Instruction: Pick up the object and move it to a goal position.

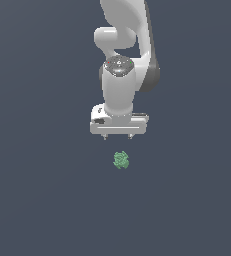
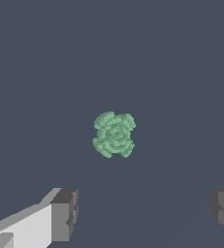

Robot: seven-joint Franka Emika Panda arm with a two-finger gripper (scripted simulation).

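Hand (image 1: pixel 118 136) spread wide, apart from object (image 1: pixel 121 160).

Exterior view is looking steeply down from afar, taking in the arm (image 1: pixel 124 55). Wrist view is facing down, close, past its fingertips (image 2: pixel 65 213). Both are sharing the object (image 1: pixel 121 160) (image 2: pixel 114 134).

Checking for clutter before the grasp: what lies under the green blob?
Only the plain dark surface shows around the green blob; the patch directly beneath it is covered. The open tool holds nothing.
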